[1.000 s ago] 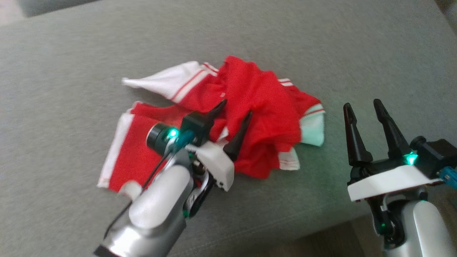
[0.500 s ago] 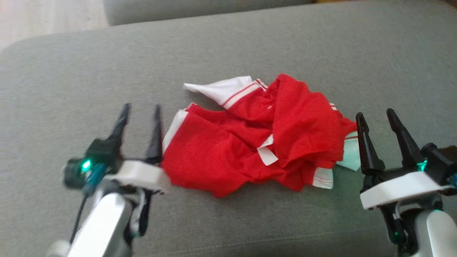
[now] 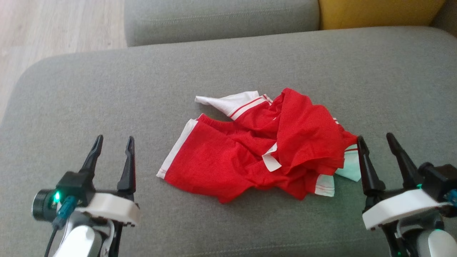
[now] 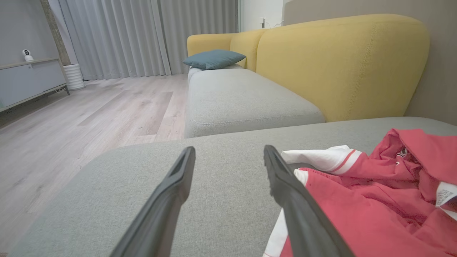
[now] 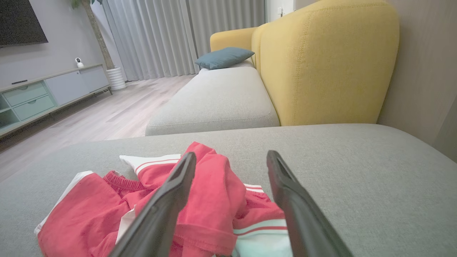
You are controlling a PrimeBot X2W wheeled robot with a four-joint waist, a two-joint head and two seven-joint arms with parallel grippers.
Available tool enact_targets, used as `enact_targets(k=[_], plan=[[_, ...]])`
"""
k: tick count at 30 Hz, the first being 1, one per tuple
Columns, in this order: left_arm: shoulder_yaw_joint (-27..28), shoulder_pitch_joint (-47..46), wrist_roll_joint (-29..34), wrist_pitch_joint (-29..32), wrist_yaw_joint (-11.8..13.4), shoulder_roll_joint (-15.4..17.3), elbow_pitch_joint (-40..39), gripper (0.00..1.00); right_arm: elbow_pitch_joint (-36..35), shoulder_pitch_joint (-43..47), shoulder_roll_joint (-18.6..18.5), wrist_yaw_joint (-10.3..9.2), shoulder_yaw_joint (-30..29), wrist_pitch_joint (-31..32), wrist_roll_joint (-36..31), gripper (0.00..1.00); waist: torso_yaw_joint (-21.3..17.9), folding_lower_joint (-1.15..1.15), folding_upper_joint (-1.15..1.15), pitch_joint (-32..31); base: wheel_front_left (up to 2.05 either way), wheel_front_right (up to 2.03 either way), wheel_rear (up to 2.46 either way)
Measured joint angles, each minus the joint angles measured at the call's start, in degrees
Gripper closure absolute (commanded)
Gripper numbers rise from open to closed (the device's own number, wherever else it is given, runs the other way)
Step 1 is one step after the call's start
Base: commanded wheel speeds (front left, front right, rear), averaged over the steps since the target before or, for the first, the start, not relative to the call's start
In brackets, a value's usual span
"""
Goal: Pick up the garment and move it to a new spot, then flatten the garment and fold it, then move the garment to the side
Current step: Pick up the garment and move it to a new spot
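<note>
Lying crumpled in the middle of the grey sofa seat (image 3: 228, 64), the red garment (image 3: 214, 167) with white trim is bunched higher on its right half in the head view, with a white label (image 3: 271, 161) turned up near its centre. The left pincer (image 3: 115, 138) hovers near the garment on its left, jaws spread with nothing between them. The right pincer (image 3: 375, 136) stands just beside the garment's right edge, likewise spread and empty. In the left wrist view, the fingers frame bare grey fabric, with the garment to their right and a yellow backrest (image 4: 339, 64) far behind. In the right wrist view, the garment lies beneath and to the left of the parted fingers.
</note>
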Motion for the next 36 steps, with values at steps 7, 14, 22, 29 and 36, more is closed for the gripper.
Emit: enact_targets(k=[7,14,22,29,36], plan=[[-0.1,2.7,0.0,0.2,0.7,0.7,-0.4,0.00,-0.7,1.6,0.1,0.00,0.0,1.1,0.0,0.00,-0.6,0.00,0.00,-1.8,0.00,0.00,0.00],[-0.1,3.6,0.2,0.5,1.7,1.2,-1.4,0.00,-1.4,2.5,0.1,0.00,-0.1,1.2,-0.4,0.00,-0.5,0.00,0.00,-2.1,0.00,0.00,0.00],[-0.1,3.6,0.2,0.8,2.6,1.5,-1.7,0.00,-1.7,2.5,0.2,0.00,0.0,1.3,-0.4,0.00,-0.5,0.00,0.00,-1.7,0.00,0.00,0.00],[-0.1,3.5,0.3,0.8,2.7,1.8,-1.9,0.00,-1.7,2.4,0.3,0.00,0.0,1.3,-0.4,0.00,-0.6,0.00,0.00,-1.1,0.00,0.00,0.00],[-3.0,1.2,1.2,2.7,2.0,1.1,-1.9,0.00,-2.1,2.2,0.3,0.00,0.0,1.3,-0.4,0.00,-0.2,0.00,0.00,0.9,0.00,0.00,0.00]])
